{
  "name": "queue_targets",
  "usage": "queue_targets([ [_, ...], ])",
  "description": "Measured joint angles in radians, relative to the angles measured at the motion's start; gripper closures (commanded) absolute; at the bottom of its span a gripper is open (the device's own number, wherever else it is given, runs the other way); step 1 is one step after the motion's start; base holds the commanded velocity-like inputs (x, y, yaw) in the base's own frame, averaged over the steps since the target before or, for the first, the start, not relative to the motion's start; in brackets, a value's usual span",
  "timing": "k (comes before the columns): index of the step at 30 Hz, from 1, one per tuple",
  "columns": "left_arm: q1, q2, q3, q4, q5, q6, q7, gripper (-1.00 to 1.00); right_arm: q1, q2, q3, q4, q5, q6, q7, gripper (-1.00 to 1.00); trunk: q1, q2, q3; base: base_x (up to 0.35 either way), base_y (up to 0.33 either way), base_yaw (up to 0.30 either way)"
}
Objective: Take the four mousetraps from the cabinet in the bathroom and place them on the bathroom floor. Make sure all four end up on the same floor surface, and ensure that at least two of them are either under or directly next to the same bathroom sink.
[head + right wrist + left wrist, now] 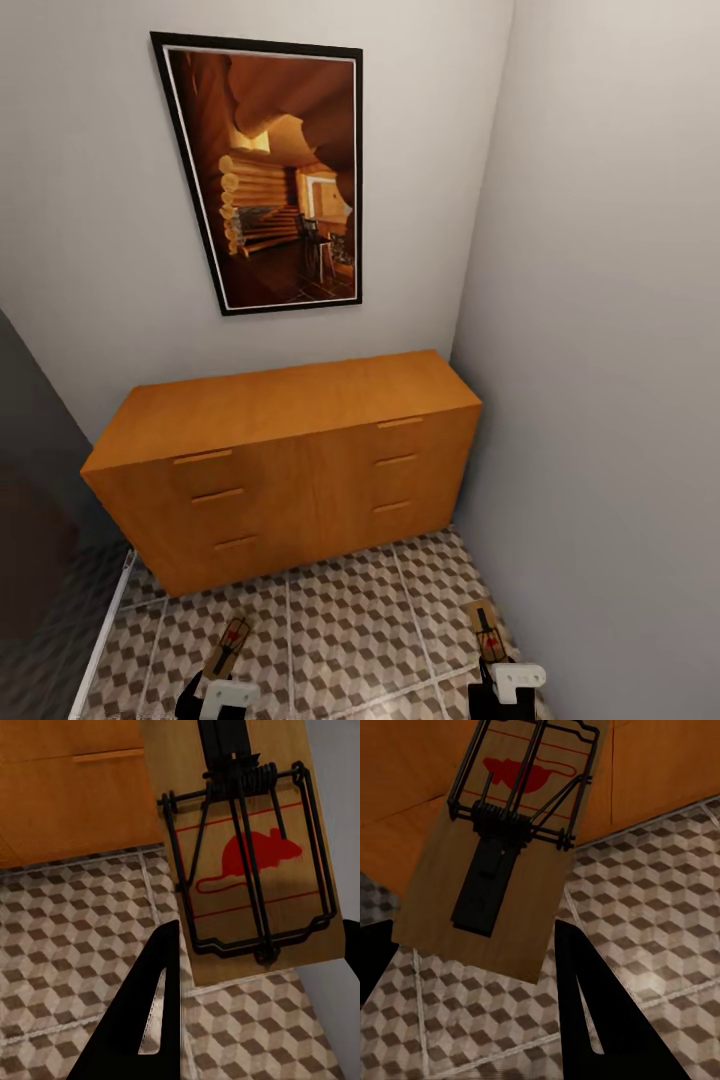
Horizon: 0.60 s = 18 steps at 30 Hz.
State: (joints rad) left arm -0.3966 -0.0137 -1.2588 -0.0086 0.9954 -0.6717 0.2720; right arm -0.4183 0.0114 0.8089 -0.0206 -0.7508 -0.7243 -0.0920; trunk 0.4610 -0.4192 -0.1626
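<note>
Both our end effectors, left (215,690) and right (500,685), each grip a mousetrap (left trap (227,645), right trap (487,630)) above the floor (340,620), before the cabinet (290,460). Each trap's long axis points toward the cabinet. Turning toward the sink, a trap could slip from its end-only hold.

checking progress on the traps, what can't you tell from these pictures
- Other two mousetraps: none in sight; the cabinet drawers are shut in the head view.
- Left gripper and right gripper: cut off by the head view's bottom edge.
- Room at left: dark.
</note>
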Motion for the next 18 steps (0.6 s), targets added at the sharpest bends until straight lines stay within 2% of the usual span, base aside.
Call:
queue_targets([
  [6,0.000,0.000,0.000,0.000,0.000,0.000,0.001,1.00,0.000,-0.001,0.000,0.000,0.001,-0.001,0.000,1.00,0.000,0.000,0.000,0.000,0.000,0.220],
  [13,0.000,0.000,0.000,0.000,0.000,0.000,0.000,1.00,0.000,-0.004,0.000,0.001,0.001,0.000,0.000,1.00,0.000,0.000,0.000,-0.021,0.000,0.016],
  [18,0.000,0.000,0.000,0.000,0.000,0.000,-0.001,1.00,0.000,-0.004,0.000,0.001,0.001,0.001,0.000,1.00,0.000,0.000,0.000,-0.229,0.000,0.001],
])
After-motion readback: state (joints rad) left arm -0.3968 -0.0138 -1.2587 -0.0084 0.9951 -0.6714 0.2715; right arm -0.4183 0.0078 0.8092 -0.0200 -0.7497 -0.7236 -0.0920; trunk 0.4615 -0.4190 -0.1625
